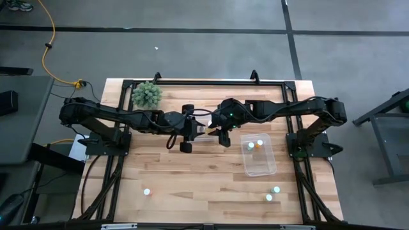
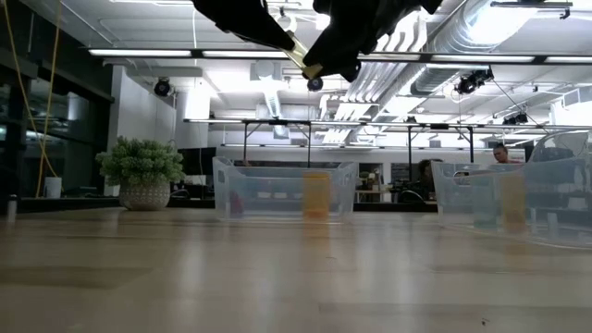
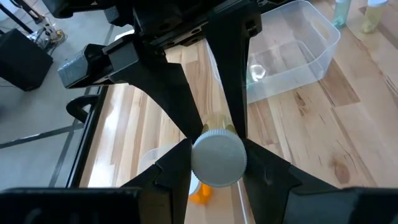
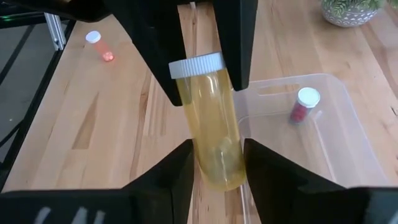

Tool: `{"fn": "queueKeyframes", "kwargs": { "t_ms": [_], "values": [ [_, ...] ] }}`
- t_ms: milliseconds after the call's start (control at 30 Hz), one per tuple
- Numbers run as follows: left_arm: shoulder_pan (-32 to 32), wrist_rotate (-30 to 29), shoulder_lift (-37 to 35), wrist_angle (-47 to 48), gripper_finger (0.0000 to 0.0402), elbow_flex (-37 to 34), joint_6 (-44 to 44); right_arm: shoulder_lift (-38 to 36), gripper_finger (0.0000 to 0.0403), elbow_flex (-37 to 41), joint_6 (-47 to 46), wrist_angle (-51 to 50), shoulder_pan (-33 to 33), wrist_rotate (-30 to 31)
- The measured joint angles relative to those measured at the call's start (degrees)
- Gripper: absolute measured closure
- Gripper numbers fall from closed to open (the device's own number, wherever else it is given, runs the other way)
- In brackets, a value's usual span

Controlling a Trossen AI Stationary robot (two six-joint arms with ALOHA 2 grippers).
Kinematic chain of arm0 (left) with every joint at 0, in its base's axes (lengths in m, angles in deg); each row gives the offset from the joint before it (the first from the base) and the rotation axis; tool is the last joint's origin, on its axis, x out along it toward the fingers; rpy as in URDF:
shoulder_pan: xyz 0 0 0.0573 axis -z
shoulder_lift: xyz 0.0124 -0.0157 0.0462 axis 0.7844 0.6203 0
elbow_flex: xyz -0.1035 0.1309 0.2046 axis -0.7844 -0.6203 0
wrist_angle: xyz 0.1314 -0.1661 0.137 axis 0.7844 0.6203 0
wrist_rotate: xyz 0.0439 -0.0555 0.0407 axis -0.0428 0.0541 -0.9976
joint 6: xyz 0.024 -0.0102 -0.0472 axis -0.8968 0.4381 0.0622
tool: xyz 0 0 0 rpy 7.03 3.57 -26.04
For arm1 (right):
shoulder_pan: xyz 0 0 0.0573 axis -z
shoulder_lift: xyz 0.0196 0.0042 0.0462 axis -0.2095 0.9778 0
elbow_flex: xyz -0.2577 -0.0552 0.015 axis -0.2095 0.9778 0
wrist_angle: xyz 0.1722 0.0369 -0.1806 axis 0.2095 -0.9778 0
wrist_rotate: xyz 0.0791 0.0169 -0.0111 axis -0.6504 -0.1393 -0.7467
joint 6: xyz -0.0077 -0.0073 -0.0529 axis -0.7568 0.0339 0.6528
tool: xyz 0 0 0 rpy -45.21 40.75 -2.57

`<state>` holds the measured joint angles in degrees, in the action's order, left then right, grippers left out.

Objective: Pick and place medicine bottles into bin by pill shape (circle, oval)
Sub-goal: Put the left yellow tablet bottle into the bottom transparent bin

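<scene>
1. Two end effectors meet high over the middle of the counter (image 1: 192, 185), and both are closed on one bottle (image 4: 208, 112).
2. The left end effector (image 3: 216, 163) pinches the end with the white cap (image 4: 196, 65). The right end effector (image 4: 217, 158) pinches the other end, on the see-through yellow body.
3. The bottle is up in the air between them, lying tipped over, not standing. It touches nothing else.
4. It looks like thin plastic, so I think it is very light and hard, and it will not bend.
5. The smooth round body could slip or roll in a loose hold. The cap has little ridges, so it may grip better.
6. I think the best place to hold is across the round side, near the middle, with a soft squeeze. One end effector should let go only when the other holds tight.
7. A clear bin (image 4: 348, 124) sits just under the bottle, with a red bottle (image 4: 301, 106) in it.
8. A second clear bin (image 1: 271, 167), to the right, holds two bottles.
9. Three more bottles stand on the counter near the front edge.
</scene>
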<state>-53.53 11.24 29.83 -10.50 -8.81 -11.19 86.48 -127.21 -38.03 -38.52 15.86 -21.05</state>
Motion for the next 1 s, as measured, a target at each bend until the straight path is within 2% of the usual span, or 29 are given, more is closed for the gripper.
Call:
{"fn": "queueKeyframes", "kwargs": {
  "t_ms": [267, 500, 600, 900, 1000],
  "values": [
    [0.1, 0.3, -0.1, -0.1, 0.0285, 0.0, 0.0, -0.1, 0.0264, -1.5, -1.5, 2.5, 0.0, -3.3],
    [0.0, 0.0, -0.1, -0.1, 0.0285, 0.0, 0.0, -0.2, 0.0191, -2.8, -1.2, 1.7, 0.3, -3.5],
    [0.0, 0.1, -0.1, -0.1, 0.0285, 0.0, 0.3, -0.2, 0.0171, -2.8, -1.1, 1.7, 0.3, -3.4],
    [0.0, 0.2, -0.1, -0.4, 0.0285, 0.0, 0.9, -0.2, 0.0167, -2.8, 0.0, 0.9, 0.3, -2.1],
    [0.0, 0.2, -0.1, -0.3, 0.0285, 0.0, 0.9, -0.2, 0.0167, -2.8, 0.0, -2.3, 0.3, -2.1]
  ]
}}
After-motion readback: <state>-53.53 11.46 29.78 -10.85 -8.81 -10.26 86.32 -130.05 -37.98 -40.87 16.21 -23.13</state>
